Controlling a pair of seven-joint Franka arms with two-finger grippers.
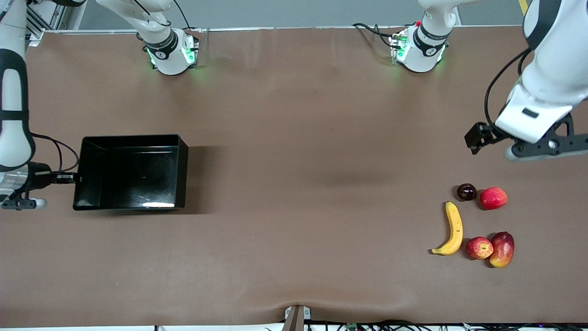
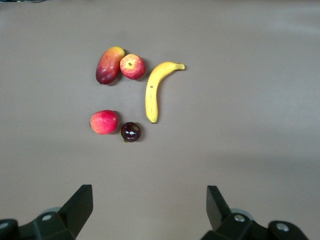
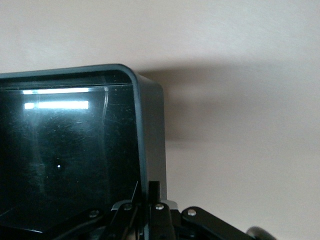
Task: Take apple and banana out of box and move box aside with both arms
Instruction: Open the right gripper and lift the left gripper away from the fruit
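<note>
Right gripper [image 1: 73,177] clamps box [image 1: 131,202] wall | left gripper [image 2: 149,207] spread above table [image 1: 294,184]

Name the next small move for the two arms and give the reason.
Probably the right gripper should let go of the glossy black plastic box. It is shut on the wall at the right arm's end of the table, and the box looks empty. The curved yellow banana and streaked red apple lie on the table, with the left gripper open above it.
</note>
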